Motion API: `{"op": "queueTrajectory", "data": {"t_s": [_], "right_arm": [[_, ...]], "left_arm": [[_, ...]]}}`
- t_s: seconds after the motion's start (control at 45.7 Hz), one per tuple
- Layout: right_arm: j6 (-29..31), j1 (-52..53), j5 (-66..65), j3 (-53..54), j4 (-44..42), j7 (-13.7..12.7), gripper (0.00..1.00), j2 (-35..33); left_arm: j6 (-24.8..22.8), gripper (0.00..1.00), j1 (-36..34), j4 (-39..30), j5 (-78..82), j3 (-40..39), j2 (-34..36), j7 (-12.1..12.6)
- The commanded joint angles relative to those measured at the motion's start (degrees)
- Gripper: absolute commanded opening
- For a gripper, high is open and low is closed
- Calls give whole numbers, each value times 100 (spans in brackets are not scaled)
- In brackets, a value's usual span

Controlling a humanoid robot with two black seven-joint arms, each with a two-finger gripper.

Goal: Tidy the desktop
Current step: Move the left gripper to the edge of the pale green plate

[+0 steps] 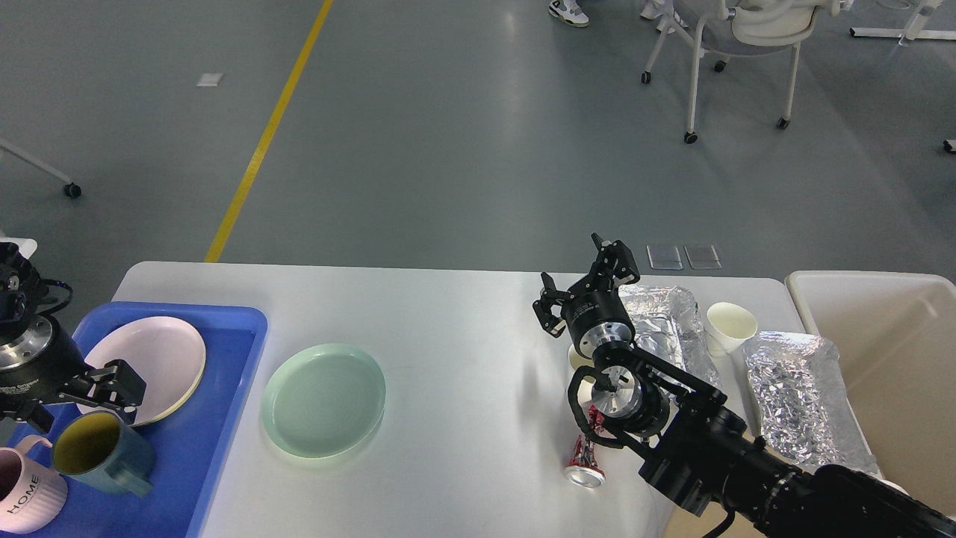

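Head view shows the white desktop [463, 321] spreading across the lower half of the frame, grey floor beyond it. At its left end sits a blue tray [224, 351] holding a pale pink plate [160, 359], a teal mug [104, 452] with a yellow inside, and a pink ribbed mug [26, 493] marked HOME at the frame's edge. The left gripper [82, 392] hangs just above the teal mug's rim and the pink plate; its fingers are spread and hold nothing. Beside the tray on the bare desktop lies a mint green plate [323, 400]. The right gripper [582, 288] is raised over the right part of the desktop, jaws wide apart and empty. Around it are two crumpled foil trays [661, 321] [799, 396], a white paper cup [730, 323], and a crushed red can [585, 459] under the arm. A cream bin [896, 359] stands just beside the desktop's right end
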Motion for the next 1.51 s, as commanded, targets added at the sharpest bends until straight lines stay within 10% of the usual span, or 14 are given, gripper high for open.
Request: {"op": "queueTrajectory", "data": {"t_s": [0.0, 0.416, 0.766, 1.204, 1.488], "right_arm": [[0, 0, 0, 3, 0, 0, 100, -1], [0, 0, 0, 3, 0, 0, 100, -1], [0, 0, 0, 3, 0, 0, 100, -1], [0, 0, 0, 3, 0, 0, 100, -9], [0, 0, 0, 3, 0, 0, 100, -1]], "left_arm": [[-467, 97, -506, 4, -9, -110, 15, -16], [-1204, 97, -2177, -40, -185, -1332, -73, -25], [-450, 96, -367, -119, -949, -1429, -1128, -7], [-372, 96, 222, -216, -1019, -1499, -1567, -16], [700, 72, 969, -233, -2162, -1438, -1699, -7]]}}
